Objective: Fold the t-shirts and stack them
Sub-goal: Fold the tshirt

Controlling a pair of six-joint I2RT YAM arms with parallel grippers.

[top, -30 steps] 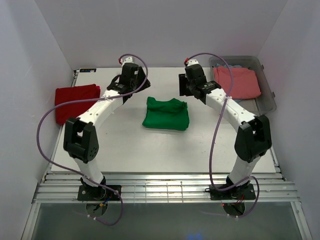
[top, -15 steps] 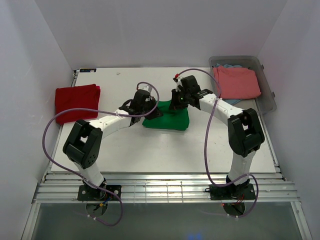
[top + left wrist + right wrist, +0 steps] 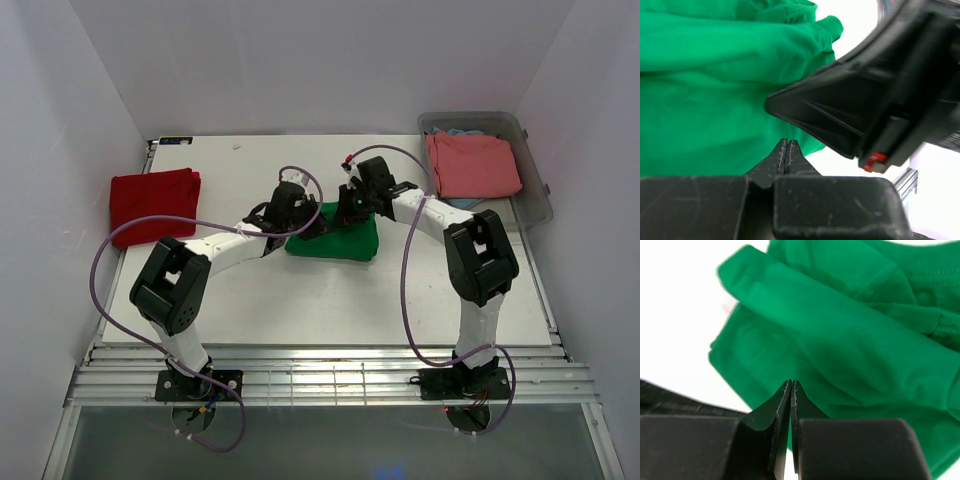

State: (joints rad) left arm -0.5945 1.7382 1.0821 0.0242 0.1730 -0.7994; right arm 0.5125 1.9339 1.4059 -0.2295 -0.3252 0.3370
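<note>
A folded bright green t-shirt [image 3: 342, 238] lies mid-table. My left gripper [image 3: 306, 222] is above its middle and my right gripper [image 3: 350, 208] too, close together. In the left wrist view the left gripper [image 3: 786, 141] is shut, tips above the green t-shirt [image 3: 715, 90], no cloth showing between them. The right gripper [image 3: 791, 382] is likewise shut over the green t-shirt [image 3: 850, 340]. A folded deep red t-shirt [image 3: 153, 202] lies at the left. A salmon-pink t-shirt [image 3: 472, 165] lies in the bin over a light blue one [image 3: 461, 132].
The clear plastic bin [image 3: 537, 185] stands at the back right corner. The right arm's black wrist housing [image 3: 875, 95] fills the right of the left wrist view. White walls enclose the table on three sides.
Both arms swung in from the back of the table and came down over the green t-shirt. Both grippers went from open to shut.
</note>
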